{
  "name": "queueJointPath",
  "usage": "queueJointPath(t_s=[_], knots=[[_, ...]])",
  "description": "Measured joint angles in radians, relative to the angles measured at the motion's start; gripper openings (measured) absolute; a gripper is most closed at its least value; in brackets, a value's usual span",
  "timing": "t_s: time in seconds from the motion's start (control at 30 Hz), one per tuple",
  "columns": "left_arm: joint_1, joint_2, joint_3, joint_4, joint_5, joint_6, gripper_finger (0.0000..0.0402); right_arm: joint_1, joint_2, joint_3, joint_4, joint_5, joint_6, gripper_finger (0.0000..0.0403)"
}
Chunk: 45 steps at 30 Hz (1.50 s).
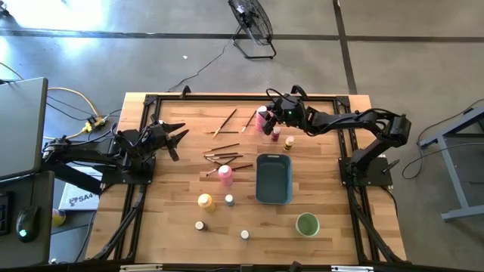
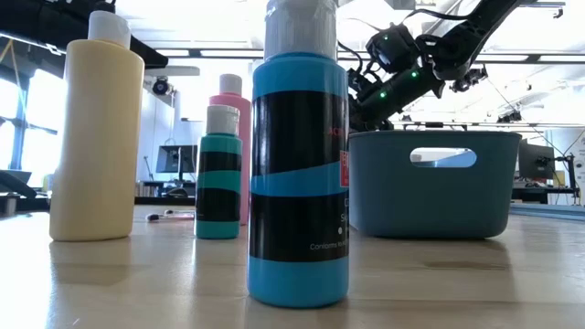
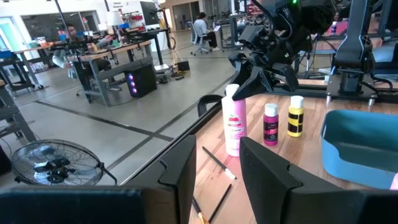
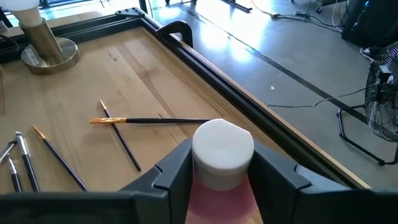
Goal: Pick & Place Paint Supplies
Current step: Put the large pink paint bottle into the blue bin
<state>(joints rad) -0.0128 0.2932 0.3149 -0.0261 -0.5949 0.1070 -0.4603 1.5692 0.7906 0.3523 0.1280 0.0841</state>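
A pink squeeze bottle [image 1: 262, 121] with a white cap [image 4: 222, 149] stands upright near the table's far edge. My right gripper [image 1: 267, 115] is shut on its top. Beside it stand a small magenta bottle [image 3: 270, 124] and a small yellow one [image 3: 295, 117]. Thin brushes [image 1: 224, 157] lie at mid-table, and two more [image 4: 124, 134] lie past the held bottle. Another pink bottle [image 1: 225, 174], a yellow bottle [image 1: 205, 201] and small jars [image 1: 230, 199] stand nearer. My left gripper [image 3: 217, 168] waits open above the table's left side, touching nothing. My right gripper pinches the pink bottle between its two fingers, just under the white cap at the bottle's shoulder [image 4: 200, 198]. The fingers come slanting down from the table's right side. The bottle stands upright with its base on the table [image 3: 233, 152].
A blue-grey tray [image 1: 273, 179] sits right of centre, and a round green cup [image 1: 307, 224] stands near the front edge. Black frame rails [image 1: 227, 97] run along the table's edges. A floor fan [image 1: 252, 23] stands beyond the far edge.
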Motion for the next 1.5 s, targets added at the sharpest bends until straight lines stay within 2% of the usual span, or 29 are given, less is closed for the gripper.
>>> queueJointPath(t_s=[0.3,0.6,0.77,1.0,1.5], knots=[[0.000,0.000,0.000,0.000,0.000,0.000,0.0120,0.000,0.000,0.000,0.001,0.003,0.002,0.0143],[0.000,0.000,0.000,0.000,0.000,0.000,0.0120,-0.001,0.000,0.000,0.008,0.003,-0.002,0.0203],[0.000,0.000,0.000,0.000,0.000,0.000,0.0120,0.000,0.000,0.000,0.011,0.000,-0.002,0.0212],[0.000,0.000,0.000,0.000,0.000,0.000,0.0120,0.000,0.000,0.000,0.019,0.000,-0.002,0.0195],[0.000,0.000,0.000,0.000,0.000,0.000,0.0120,0.000,0.000,-0.001,0.019,-0.001,-0.008,0.0121]])
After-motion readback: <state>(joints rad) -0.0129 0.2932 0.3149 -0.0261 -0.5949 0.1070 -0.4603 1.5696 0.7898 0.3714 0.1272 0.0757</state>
